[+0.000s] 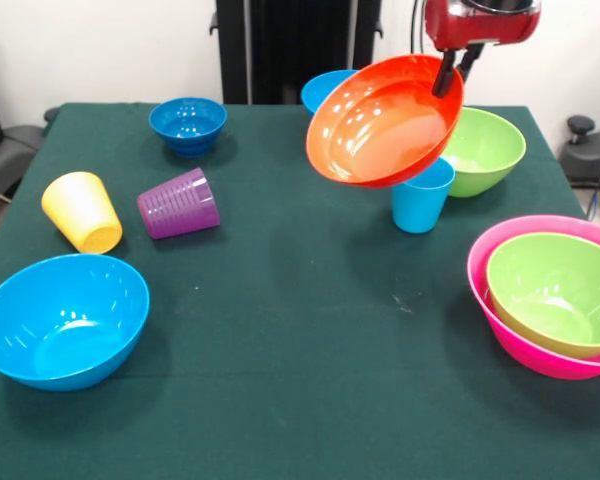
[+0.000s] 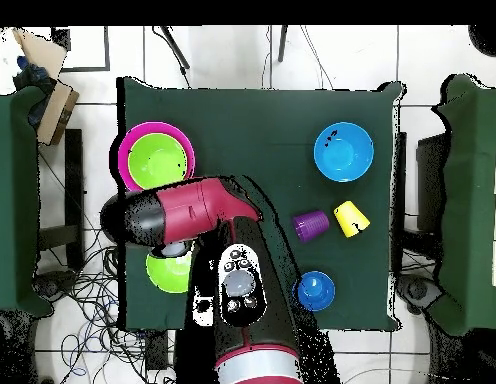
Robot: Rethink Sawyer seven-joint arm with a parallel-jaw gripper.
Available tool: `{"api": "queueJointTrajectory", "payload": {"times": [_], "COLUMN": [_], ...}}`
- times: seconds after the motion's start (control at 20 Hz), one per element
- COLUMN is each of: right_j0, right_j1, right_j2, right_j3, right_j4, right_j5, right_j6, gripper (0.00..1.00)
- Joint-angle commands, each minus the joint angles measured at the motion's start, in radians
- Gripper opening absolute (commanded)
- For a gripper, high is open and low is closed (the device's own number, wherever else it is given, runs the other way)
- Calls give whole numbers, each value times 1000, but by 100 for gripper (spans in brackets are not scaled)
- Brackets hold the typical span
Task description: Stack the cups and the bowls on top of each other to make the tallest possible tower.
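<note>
Orange bowl [image 1: 385, 122] — pinched at its upper rim by gripper [image 1: 448, 72], tilted, airborne; hangs just above light blue cup [image 1: 421, 199] — lime green bowl [image 1: 490, 150] beside.

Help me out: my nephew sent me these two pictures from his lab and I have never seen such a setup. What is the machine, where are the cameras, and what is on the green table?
It is a red and black robot arm with a gripper at its end. One camera looks across the table toward the robot; the other looks straight down, where the arm covers part of the scene.

The gripper is clamped on the rim of an orange bowl, holding it tilted in the air.

On the cloth: a pink bowl with a lime green bowl nested inside, another lime green bowl, a large light blue bowl, a small dark blue bowl, an upright light blue cup, and yellow and purple cups lying on their sides.
</note>
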Motion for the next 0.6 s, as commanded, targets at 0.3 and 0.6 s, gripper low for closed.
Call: {"api": "queueJointTrajectory", "payload": {"times": [0.3, 0.6], "right_j0": [-17, 7], "right_j1": [63, 40], "right_j2": [-3, -14], "right_j3": [55, 73], "right_j4": [-85, -92], "right_j5": [-99, -105], "right_j6": [24, 25], "gripper": [0, 0]}}
